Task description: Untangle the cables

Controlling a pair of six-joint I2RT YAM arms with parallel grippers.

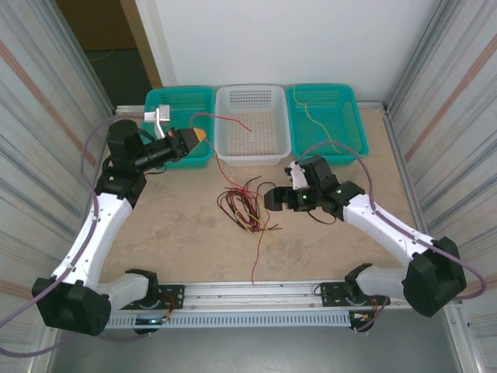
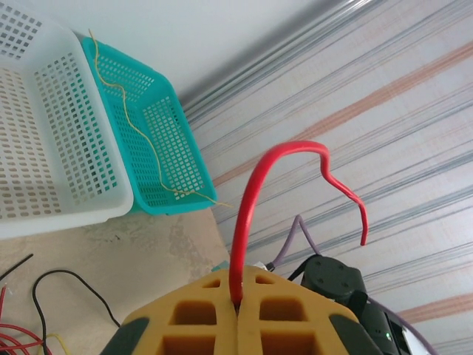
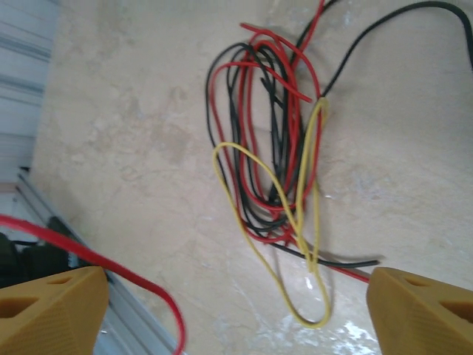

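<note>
A tangle of red, black and yellow cables (image 1: 245,206) lies on the table's middle; in the right wrist view the tangle (image 3: 273,163) sits just ahead of my fingers. My right gripper (image 1: 272,199) stands open beside its right side, a red cable between the pads (image 3: 52,310), and a yellow loop (image 3: 307,314) lies between them on the table. My left gripper (image 1: 199,138) is raised by the baskets, shut on a red cable (image 2: 247,214) that arcs up from the pads. That red cable (image 1: 233,120) hangs over the white basket.
Three baskets line the far edge: teal at left (image 1: 180,105), white in the middle (image 1: 252,151), teal at right (image 1: 349,144) holding a pale yellow cable (image 1: 314,116). One red strand (image 1: 255,260) trails toward the near rail. Corrugated walls stand on both sides.
</note>
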